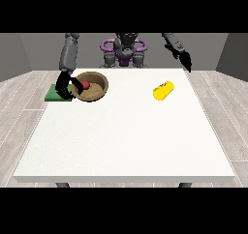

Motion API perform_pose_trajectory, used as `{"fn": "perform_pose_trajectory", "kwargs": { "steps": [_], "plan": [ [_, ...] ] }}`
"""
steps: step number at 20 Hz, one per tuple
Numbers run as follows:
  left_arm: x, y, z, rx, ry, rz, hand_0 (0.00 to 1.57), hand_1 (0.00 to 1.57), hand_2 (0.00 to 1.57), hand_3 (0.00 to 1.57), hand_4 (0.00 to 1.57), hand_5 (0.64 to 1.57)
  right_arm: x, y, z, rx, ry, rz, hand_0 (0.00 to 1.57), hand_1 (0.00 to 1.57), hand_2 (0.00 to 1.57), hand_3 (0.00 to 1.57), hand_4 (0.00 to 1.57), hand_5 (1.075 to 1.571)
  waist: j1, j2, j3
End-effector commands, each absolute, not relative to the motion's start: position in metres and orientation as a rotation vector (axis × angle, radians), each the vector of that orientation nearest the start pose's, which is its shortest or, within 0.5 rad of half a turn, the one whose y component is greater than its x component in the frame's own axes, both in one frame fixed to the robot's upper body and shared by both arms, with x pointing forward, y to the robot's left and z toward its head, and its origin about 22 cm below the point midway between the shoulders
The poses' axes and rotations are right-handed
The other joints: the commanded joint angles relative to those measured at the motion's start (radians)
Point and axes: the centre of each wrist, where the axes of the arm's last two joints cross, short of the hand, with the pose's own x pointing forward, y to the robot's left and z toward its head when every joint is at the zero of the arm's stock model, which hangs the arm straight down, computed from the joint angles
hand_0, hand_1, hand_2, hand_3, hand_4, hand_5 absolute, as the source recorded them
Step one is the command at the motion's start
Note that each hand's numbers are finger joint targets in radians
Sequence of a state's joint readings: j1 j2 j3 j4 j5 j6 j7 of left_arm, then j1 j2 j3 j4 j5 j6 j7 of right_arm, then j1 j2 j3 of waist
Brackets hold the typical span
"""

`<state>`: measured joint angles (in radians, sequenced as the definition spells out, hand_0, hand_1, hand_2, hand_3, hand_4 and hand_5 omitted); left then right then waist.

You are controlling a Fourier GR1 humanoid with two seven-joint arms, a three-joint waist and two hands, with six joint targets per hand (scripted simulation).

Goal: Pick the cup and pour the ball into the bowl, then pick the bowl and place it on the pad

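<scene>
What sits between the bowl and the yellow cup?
Nothing: the front view shows only bare white table between the bowl and the cup lying on its side.

A large white table [126, 141] is set on a floor [19, 112] laid with pale grey wood-look planks; dark legs [185, 184] are seen beneath its near edge; grey walls [29, 49] are seen behind.
</scene>
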<state>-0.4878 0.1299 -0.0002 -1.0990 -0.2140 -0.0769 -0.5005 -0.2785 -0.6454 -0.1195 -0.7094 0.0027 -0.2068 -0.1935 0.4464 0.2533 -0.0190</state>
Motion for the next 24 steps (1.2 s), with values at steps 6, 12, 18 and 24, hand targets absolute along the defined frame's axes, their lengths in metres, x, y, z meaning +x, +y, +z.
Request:
{"fn": "perform_pose_trajectory", "kwargs": {
  "steps": [6,12,18,24],
  "plan": [
    [0.322,0.236,-0.04,0.082,-1.85,-0.373,0.0,0.0,0.0,0.0,0.0,0.732,0.254,-0.532,0.118,-1.06,-0.902,0.569,1.57,1.57,1.57,1.57,1.57,1.555,-0.155,-0.171,0.0144],
    [0.324,0.293,-0.036,0.213,-1.884,-0.265,0.0,0.0,0.0,0.0,0.0,0.718,0.291,-0.501,0.131,-1.025,-1.027,0.607,1.57,1.57,1.57,1.47,1.57,1.534,-0.275,-0.098,0.0183],
    [0.319,0.365,-0.014,0.281,-2.02,-0.181,0.0,0.0,0.0,0.0,0.0,0.761,0.295,-0.504,0.125,-1.085,-1.114,0.524,1.57,1.57,1.57,1.49,1.53,1.57,-0.29,0.009,0.0191],
    [0.319,0.404,0.024,0.234,-2.157,-0.137,0.0,0.0,0.0,0.0,0.88,1.175,0.289,-0.514,0.089,-1.111,-1.174,0.344,1.57,1.57,1.57,1.57,1.4,1.562,-0.232,0.133,0.0208]
  ]
}}
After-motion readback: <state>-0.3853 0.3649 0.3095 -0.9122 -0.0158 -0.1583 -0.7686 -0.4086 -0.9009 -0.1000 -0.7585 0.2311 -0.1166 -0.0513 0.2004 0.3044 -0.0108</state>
